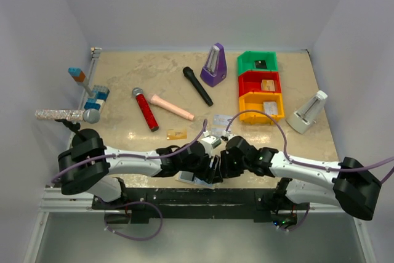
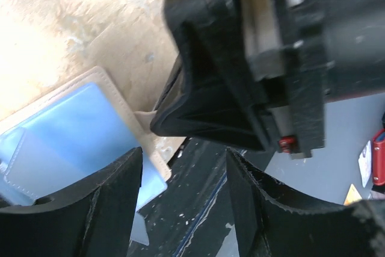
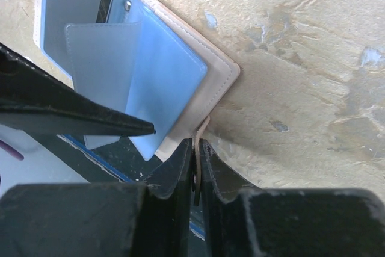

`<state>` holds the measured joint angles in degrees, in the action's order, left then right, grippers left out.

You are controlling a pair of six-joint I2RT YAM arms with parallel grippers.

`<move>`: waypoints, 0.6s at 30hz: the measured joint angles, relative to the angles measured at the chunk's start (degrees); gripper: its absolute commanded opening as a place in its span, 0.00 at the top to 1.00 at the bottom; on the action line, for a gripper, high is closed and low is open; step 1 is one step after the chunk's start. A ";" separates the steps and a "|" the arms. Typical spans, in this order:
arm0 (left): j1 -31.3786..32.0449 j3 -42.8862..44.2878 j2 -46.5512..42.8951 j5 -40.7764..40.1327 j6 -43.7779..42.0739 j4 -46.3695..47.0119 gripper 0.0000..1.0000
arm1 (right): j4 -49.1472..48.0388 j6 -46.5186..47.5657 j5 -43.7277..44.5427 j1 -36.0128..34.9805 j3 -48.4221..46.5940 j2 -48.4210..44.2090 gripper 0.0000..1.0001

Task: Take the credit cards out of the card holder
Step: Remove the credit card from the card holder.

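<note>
We see right gripper (image 3: 197, 148) pinching the card holder (image 3: 174, 70) by its snap tab (image 3: 203, 127), likely pinning it open; left gripper (image 2: 183, 161) wide, empty.

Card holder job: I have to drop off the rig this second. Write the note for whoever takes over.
Right gripper: fingers pinched on the snap tab of the card holder, which lies at the near edge of the table.
Left gripper: open, holding nothing, one finger over the holder's blue inside.
Done: the holder lies open; an orange-tan card and pale cards lie out on the table.
Left: a dark card sits in a pocket. Pull it, then check the other pockets, which are partly hidden.
</note>
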<state>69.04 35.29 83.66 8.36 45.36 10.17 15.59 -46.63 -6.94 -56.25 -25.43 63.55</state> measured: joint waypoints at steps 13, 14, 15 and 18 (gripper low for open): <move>0.04 1.36 -4.90 -0.39 -1.79 -1.97 0.37 | 0.81 -1.25 1.46 0.00 0.83 -2.60 0.63; 0.04 1.36 -6.51 -0.98 -2.08 -2.19 0.37 | 0.85 -1.38 1.46 0.00 0.92 -2.71 0.61; 0.04 1.38 -8.02 -1.36 -2.40 -2.43 0.37 | 0.90 -1.44 1.46 0.00 1.03 -2.80 0.58; 0.04 1.97 -12.55 -2.71 -3.21 -3.96 0.37 | 1.44 -1.88 1.90 0.00 1.33 -3.32 0.53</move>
<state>69.08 37.26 71.11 5.65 42.15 6.22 17.04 -48.51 -5.04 -56.25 -24.10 60.23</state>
